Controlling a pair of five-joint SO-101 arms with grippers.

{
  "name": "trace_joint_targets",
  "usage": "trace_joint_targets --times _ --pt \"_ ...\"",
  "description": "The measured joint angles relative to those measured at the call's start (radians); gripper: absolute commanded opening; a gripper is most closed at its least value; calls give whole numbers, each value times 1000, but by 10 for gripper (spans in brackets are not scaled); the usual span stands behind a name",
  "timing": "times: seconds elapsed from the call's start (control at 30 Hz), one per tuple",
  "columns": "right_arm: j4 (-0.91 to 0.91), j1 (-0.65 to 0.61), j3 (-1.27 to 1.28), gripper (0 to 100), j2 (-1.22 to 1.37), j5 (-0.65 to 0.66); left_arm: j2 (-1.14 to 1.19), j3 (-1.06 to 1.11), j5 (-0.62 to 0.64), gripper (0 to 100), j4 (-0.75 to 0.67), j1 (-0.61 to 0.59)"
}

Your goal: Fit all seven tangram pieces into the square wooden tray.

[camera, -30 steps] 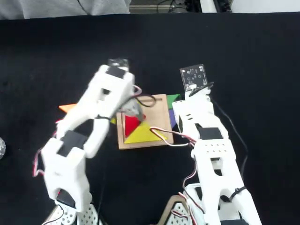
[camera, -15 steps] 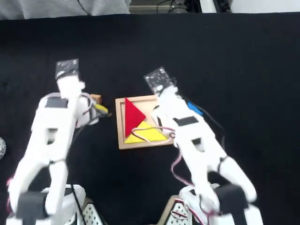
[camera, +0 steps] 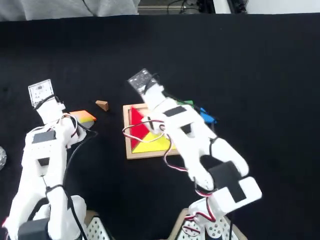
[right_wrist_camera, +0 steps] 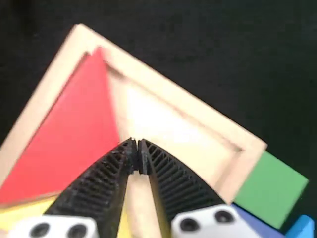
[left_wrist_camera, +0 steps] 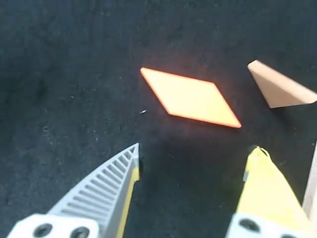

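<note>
Left pincer (left_wrist_camera: pixel 195 148) swings off the tray (right_wrist_camera: pixel 163 83), now open over orange parallelogram (left_wrist_camera: pixel 190 96), likely next pick; right pincer (right_wrist_camera: pixel 134 148), closed empty, moves over tray.

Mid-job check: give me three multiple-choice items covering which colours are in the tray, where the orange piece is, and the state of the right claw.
1. The pieces in the tray are: A red and yellow; B green and blue; C orange and purple.
2. The orange parallelogram lies: A in the tray; B on the black table, outside the tray; C leaning on the tray's rim.
3. The right claw is: A wide open; B shut, empty; C shut on a piece.

A: a red triangle and a yellow piece sit inside.
B: it lies flat on the cloth.
B: its fingertips meet with nothing between.
</note>
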Motion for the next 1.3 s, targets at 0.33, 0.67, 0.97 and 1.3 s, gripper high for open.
trace_joint_targets --times 0.33,0.67,0.97,1.3 --pt "120 -21 -11 10 -75 2 63 0 0 332 0 0" --pt "143 150 160 10 -301 -2 63 0 0 332 0 11" --pt "203 209 112 10 -190 23 66 0 -6 332 0 12" --pt "207 229 103 10 -170 26 66 0 -6 332 0 -11"
